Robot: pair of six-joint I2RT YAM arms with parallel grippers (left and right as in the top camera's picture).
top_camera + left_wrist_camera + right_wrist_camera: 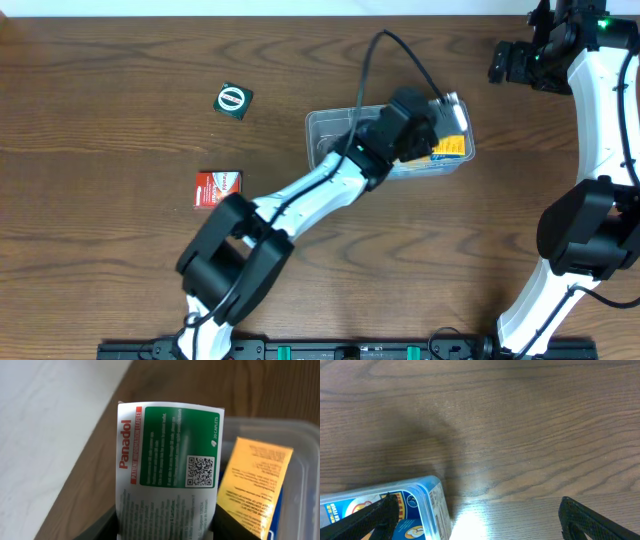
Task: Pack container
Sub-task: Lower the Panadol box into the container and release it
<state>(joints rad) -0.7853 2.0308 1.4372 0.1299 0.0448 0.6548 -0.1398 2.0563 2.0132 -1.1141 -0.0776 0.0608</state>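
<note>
White-and-green Panadol carton (167, 460), "20 caplets", QR code (200, 471), pinched by left gripper (167, 532) over clear plastic container (325, 125) near far edge of wood-grain table (100, 260), yellow carton (252, 485) inside, right gripper (475, 510) spread wide, far-right corner

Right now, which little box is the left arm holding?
The white-and-green Panadol box, clamped in the left jaws over the container. The yellow box lies inside it; the red box and dark green box sit on the table.

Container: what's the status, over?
Left jaws shut on Panadol box, over container. Right jaws open, empty, by a blue box. Yellow box already inside.
</note>
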